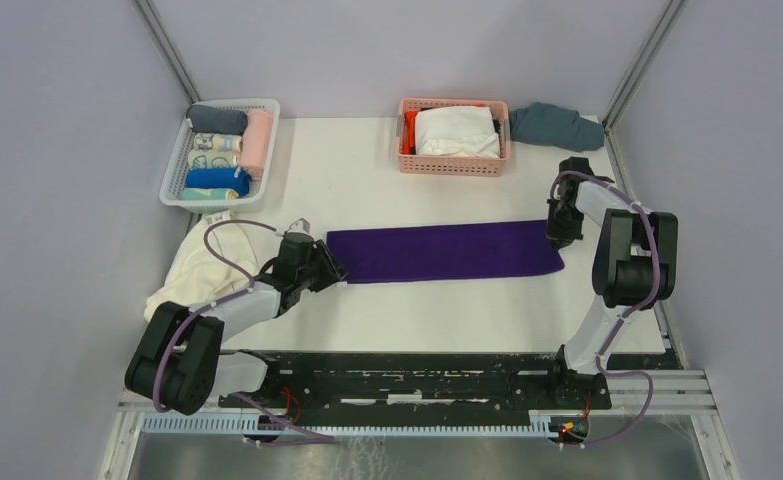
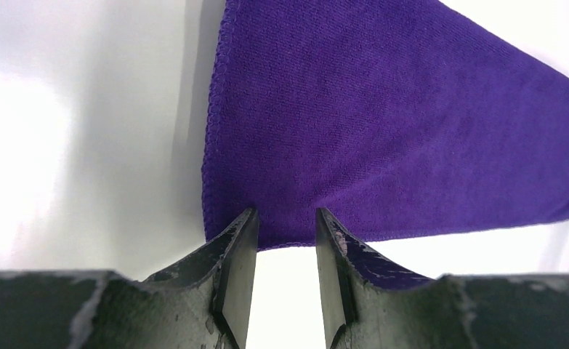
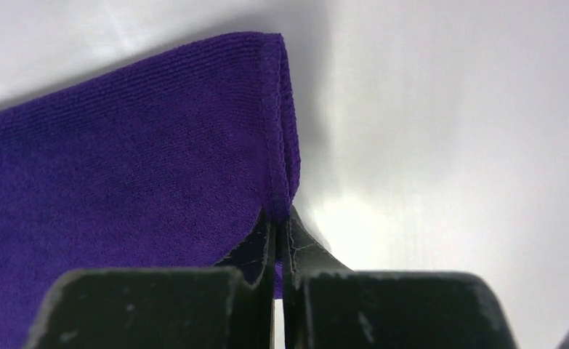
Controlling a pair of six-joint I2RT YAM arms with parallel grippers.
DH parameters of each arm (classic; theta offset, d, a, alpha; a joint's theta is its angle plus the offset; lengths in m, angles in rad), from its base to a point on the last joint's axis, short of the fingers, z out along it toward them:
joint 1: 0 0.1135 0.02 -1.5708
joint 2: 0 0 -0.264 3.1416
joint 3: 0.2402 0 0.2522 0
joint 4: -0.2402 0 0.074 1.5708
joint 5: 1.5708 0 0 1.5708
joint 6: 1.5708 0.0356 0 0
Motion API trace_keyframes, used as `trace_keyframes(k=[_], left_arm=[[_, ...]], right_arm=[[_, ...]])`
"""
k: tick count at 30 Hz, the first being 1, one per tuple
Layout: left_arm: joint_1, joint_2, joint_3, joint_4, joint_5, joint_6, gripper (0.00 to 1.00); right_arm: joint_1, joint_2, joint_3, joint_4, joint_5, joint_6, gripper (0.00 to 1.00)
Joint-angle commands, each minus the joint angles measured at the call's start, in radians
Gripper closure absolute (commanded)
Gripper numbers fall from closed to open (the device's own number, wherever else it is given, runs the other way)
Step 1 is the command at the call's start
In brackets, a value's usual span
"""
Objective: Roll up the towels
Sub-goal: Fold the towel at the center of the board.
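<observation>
Your purple towel point(image 1: 445, 251) is lying flat on the table point(image 1: 367, 180) as one long strip, running left to right across the middle, between your two arms.

Your right gripper point(image 3: 280, 217) is gripping the strip's right end. Its jaws are pressing together on the stitched hem near the middle of that end. The hem is puckering up into the tips there, while the cloth beside it is lying smooth.

Your left gripper point(image 2: 285, 218) is sitting at the opposite end with its jaws standing apart and nothing between them. In the left wrist view, bare table is showing through the gap, and the fingers point(image 2: 237, 247) are reaching just to the towel's near hem. You cannot tell from these views whether the tips are touching the cloth.

Your cream towel point(image 1: 182, 275) is lying crumpled at the table's left edge, just beside your left arm, with the arm's cable crossing over it.

Beyond it, at the far left corner, a white basket point(image 1: 237, 102) is holding several rolled towels point(image 1: 217, 181) packed side by side. A pink basket point(image 1: 452, 165) is sitting at the far middle, carrying a white cloth point(image 1: 457, 130) with orange fabric point(image 1: 408, 130) showing at its left side. A grey cloth point(image 1: 557, 126) is bunching up just beside that basket, on its right.
</observation>
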Motion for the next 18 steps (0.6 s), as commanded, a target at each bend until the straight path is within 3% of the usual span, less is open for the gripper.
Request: trace_keyframes(k=[1,5,10,18], left_arm=[[-0.056,0.068,0.007,0.083,0.06,-0.109,0.57],[-0.1,0.117,-0.001,0.199,0.079,-0.2,0.57],[-0.122,0.115,-0.014,0.221,0.063,-0.228,0.57],[-0.124,0.042,-0.065,0.199,0.001,-0.227,0.57]], right_arm=[[-0.056,-0.017,0.061,-0.062,0.181,-0.019,1.0],[-0.055,-0.041,0.101,-0.106,0.111,0.0,1.0],[-0.037,-0.109,0.089,-0.141,-0.08,0.041,0.99],[0.183,-0.155,0.176,-0.287,-0.135,0.095,0.99]])
